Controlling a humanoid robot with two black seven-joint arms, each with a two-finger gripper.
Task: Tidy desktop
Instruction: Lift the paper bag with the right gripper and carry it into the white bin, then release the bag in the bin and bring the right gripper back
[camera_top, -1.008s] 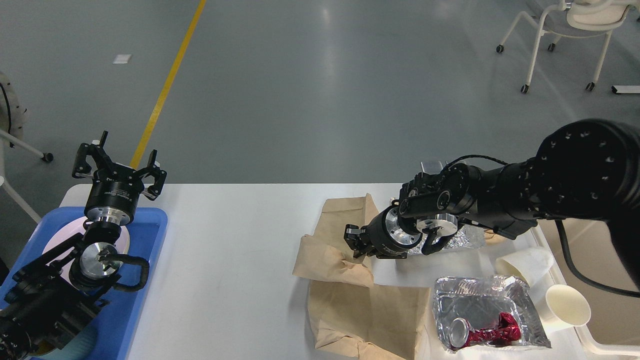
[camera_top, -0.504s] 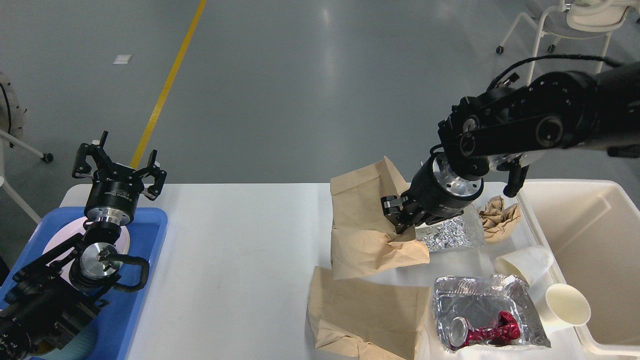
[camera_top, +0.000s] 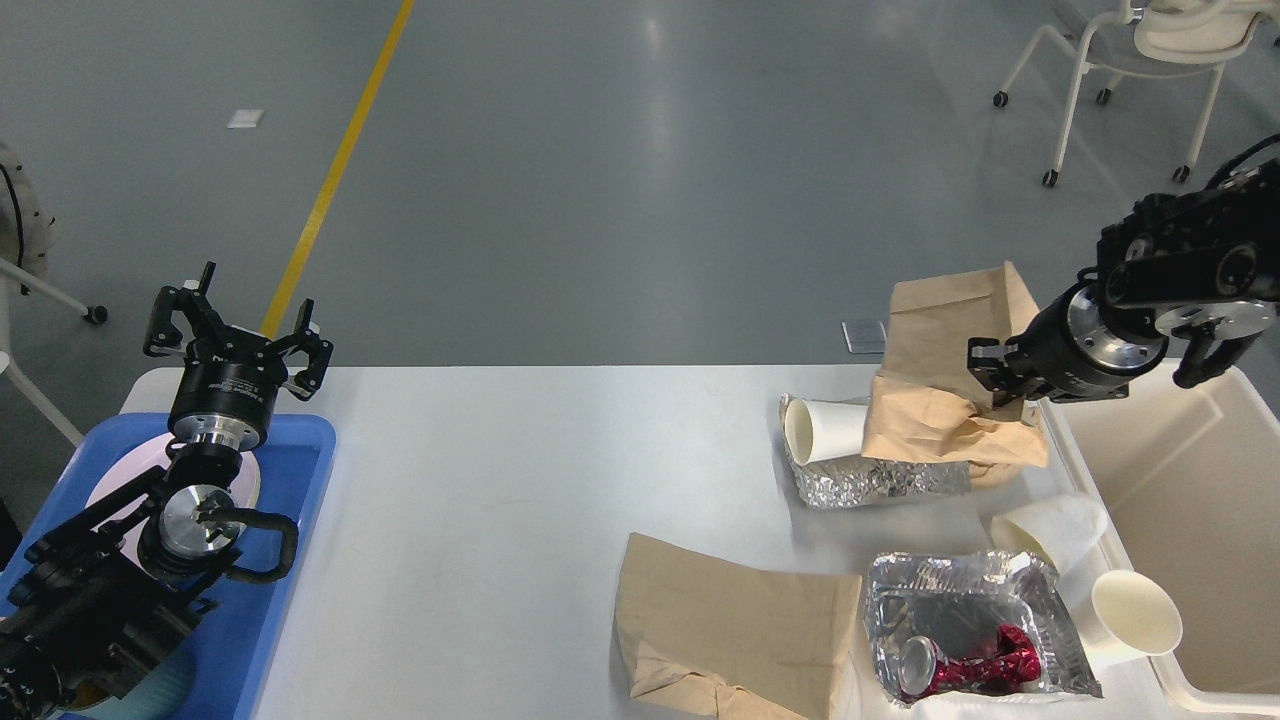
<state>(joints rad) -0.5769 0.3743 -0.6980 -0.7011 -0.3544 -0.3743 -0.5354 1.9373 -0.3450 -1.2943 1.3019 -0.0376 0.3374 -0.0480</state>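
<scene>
1. The desktop (camera_top: 480, 480) is stretching across the lower half of the view, a broad white surface with the grey floor beyond its far edge.
2. The right gripper (camera_top: 990, 385) is hanging above the desktop's far right corner, its fingers pinching a crumpled brown paper bag (camera_top: 940, 380) that is dangling clear of the surface.
3. The lifted bag is hanging partly in front of a crushed foil tray (camera_top: 870, 480) lying on the desktop, and a white paper cup (camera_top: 825, 430) is lying on its side at that tray's left end, mouth facing left.
4. A cream bin (camera_top: 1180, 500) is standing at the desktop's right edge, just beside the raised gripper.
5. Nearer me, a second brown paper bag (camera_top: 730, 625) is lying flat on the desktop, touching a foil container (camera_top: 975, 620) that is holding a crushed red can (camera_top: 965, 660).
6. Two more paper cups are lying between the foil container and the bin: one tipped cup (camera_top: 1050, 528) and one open-mouthed cup (camera_top: 1135, 615).
7. The left gripper (camera_top: 238, 330) is hovering with its fingers spread wide and holding nothing, above a blue tray (camera_top: 300, 480) on the desktop's left end.
8. A white plate (camera_top: 120, 485) is lying in that tray, mostly hidden behind the left arm.
</scene>
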